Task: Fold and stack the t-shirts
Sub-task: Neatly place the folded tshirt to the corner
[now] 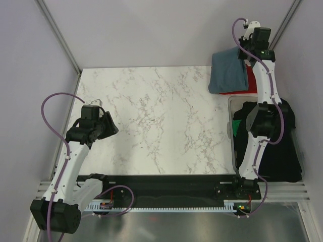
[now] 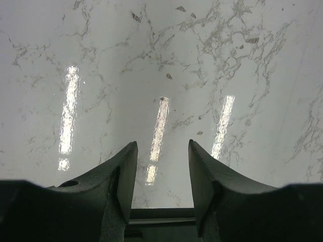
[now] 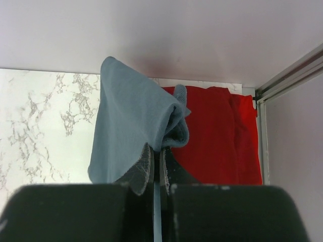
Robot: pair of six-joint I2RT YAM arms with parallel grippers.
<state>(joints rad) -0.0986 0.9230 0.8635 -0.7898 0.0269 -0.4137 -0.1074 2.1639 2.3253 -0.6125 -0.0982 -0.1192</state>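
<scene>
Reach is long on the right side: that arm stretches up to the far right corner of the marble table (image 1: pixel 151 116), wrist bent downward. The right gripper (image 3: pixel 156 151) has its fingers pinched tight on a fold of the slate blue-grey t-shirt (image 3: pixel 131 111). The shirt drapes bunched from them, partly over the red t-shirt (image 3: pixel 217 131) lying flat in that corner. Black t-shirts (image 1: pixel 285 151) are heaped in a bin (image 1: pixel 231 108) at the right edge. The left arm is crooked low near the left edge. The left gripper (image 2: pixel 161 146) hovers above the marble, fingers parted, only tabletop showing between them.
</scene>
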